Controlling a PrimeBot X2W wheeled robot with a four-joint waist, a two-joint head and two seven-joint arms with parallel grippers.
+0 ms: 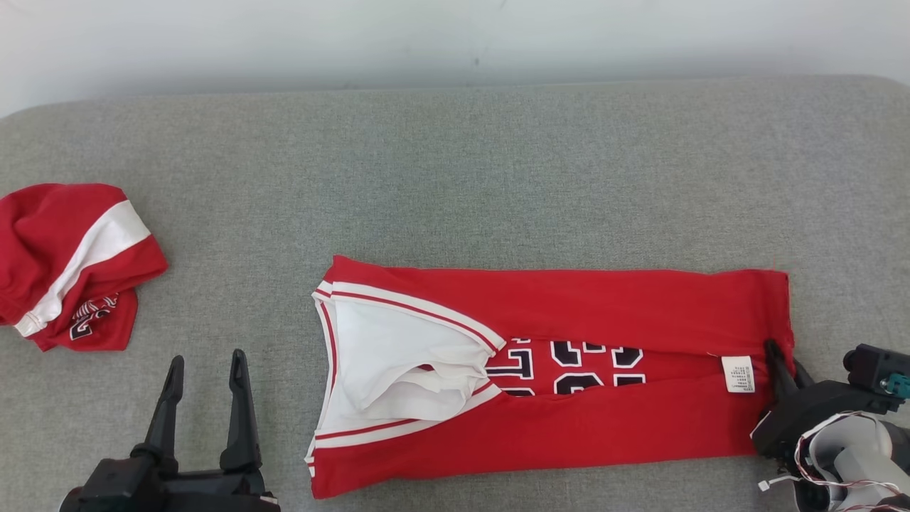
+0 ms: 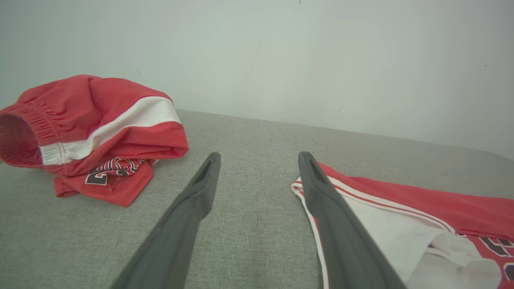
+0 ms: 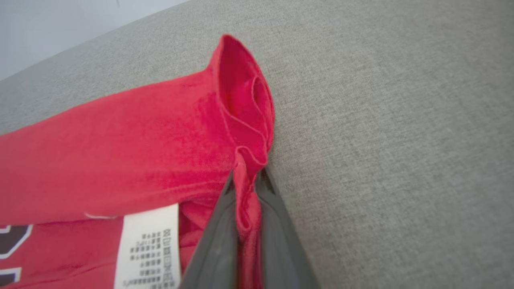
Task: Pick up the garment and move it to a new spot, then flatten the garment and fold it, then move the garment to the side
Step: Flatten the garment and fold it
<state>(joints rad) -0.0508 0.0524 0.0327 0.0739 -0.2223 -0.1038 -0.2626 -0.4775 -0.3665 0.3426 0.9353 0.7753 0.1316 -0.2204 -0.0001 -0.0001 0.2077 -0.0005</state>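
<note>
The garment (image 1: 569, 313), a red jersey with white trim and dark numbers, lies lengthwise on the grey surface with both long sides folded inward. Its neck end points left, its hem right. My right gripper (image 1: 778, 359) sits at the hem's right edge, shut on a pinch of red fabric (image 3: 245, 192) that bunches up between the fingers. A white care label (image 3: 148, 249) lies just left of that grip. My left gripper (image 1: 202, 387) stands open at the lower left, off the garment (image 2: 421, 224), with bare surface between its fingers (image 2: 192, 208).
A crumpled pair of red shorts (image 1: 67, 263) with a white stripe lies at the far left, also seen in the left wrist view as red shorts (image 2: 92, 128). The grey padded surface (image 1: 498, 178) stretches back to a pale wall (image 1: 455, 35).
</note>
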